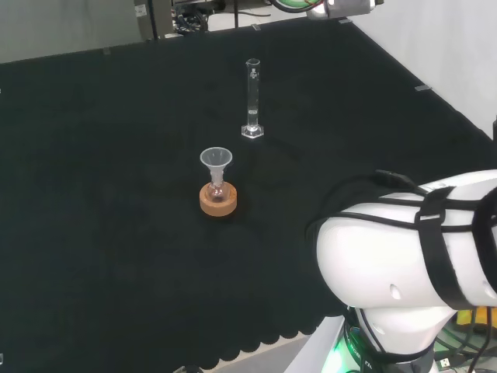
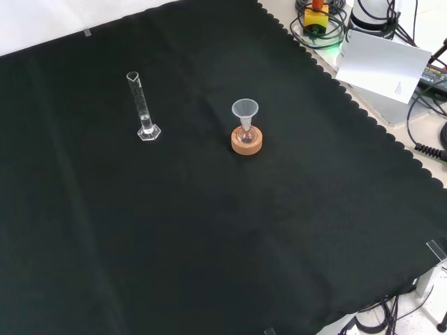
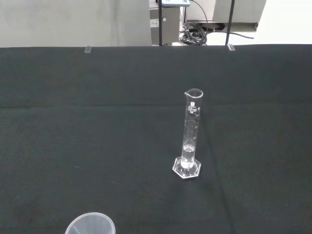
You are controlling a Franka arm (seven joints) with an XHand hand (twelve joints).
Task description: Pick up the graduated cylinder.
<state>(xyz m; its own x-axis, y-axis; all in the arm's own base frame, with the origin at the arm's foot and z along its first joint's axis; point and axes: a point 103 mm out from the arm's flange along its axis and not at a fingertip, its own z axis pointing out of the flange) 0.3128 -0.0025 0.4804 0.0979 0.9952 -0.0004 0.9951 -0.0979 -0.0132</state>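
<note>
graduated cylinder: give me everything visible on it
The graduated cylinder is a tall, narrow clear tube with printed graduation marks, a pour spout at the rim and a hexagonal foot. It stands upright on the black cloth, holds a little clear liquid, and nothing touches it. In the front view it stands left of the funnel, well apart.

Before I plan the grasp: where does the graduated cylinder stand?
The graduated cylinder stands upright on the black cloth, left of the funnel on its cork ring in the front view, apart from them; in the head view it is farther off.
</note>
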